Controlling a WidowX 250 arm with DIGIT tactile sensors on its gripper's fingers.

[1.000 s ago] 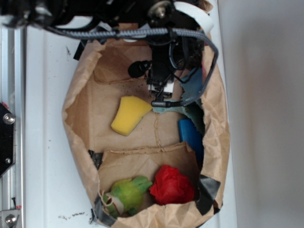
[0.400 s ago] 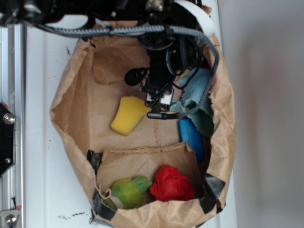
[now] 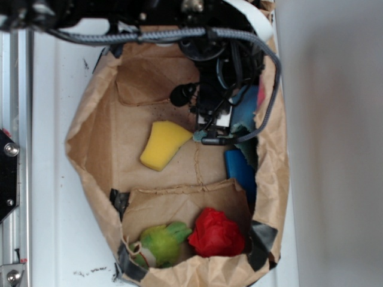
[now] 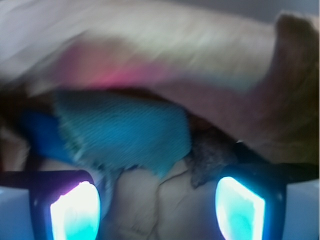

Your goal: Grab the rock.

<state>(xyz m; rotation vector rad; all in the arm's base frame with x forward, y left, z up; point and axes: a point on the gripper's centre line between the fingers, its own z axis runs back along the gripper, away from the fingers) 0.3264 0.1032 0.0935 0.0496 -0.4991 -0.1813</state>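
The gripper (image 4: 157, 207) hangs inside the paper bag (image 3: 96, 149), jaws spread wide and empty, with the rock (image 4: 212, 157) just beyond, beside the blue-green cloth (image 4: 120, 132).

One brown paper bag (image 3: 90, 137) holds one yellow sponge (image 3: 163, 143), one red wrinkly ball (image 3: 216, 233), one green plush toy (image 3: 161, 244), one blue block (image 3: 240, 170), one blue-green cloth (image 4: 120, 132) and one dark rock (image 4: 210, 157).

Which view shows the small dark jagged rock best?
The wrist view: the dark jagged rock lies ahead, right of the blue-green cloth. In the exterior view I cannot pick it out beneath the arm.
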